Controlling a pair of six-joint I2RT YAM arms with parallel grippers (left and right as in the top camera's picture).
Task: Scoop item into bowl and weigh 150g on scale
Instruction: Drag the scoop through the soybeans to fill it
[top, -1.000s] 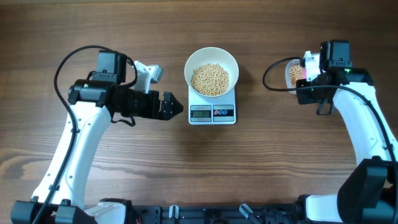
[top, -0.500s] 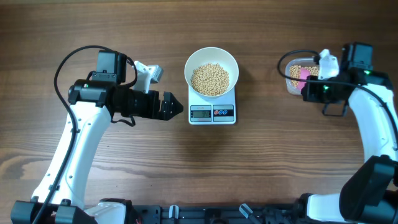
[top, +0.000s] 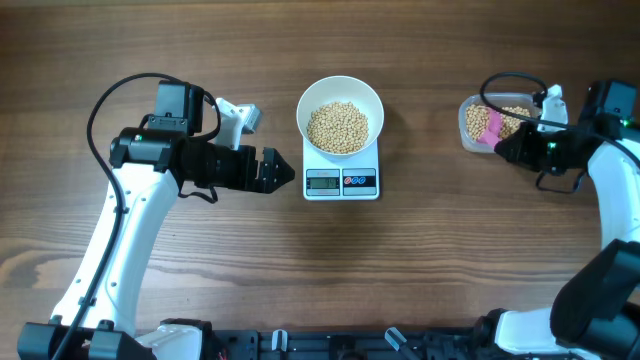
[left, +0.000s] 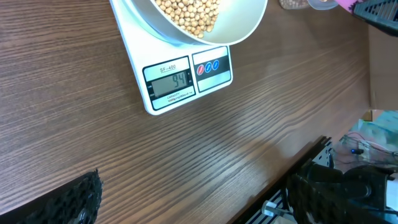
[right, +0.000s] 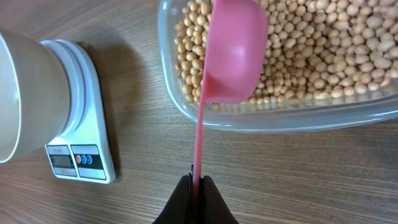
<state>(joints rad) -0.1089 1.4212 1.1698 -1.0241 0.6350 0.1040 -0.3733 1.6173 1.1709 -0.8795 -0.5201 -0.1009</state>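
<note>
My right gripper (right: 198, 185) pinches the pink scoop (right: 231, 56) over the clear tub (right: 280, 119) of soybeans (right: 323, 50) near the right edge of the tabletop (top: 420, 270); my left gripper (top: 282, 170) gapes empty beside the scale (top: 341, 183)

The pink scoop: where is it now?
The pink scoop is on the right in the overhead view, held in the right gripper, its cup over the beans in the clear tub, right of the scale.

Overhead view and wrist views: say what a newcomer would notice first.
At table centre, a round white bowl heaped with small tan beans sits on a small white square scale. At the right edge, the right gripper is shut on a pink plastic scoop, its cup over a clear plastic tub of more beans.
</note>
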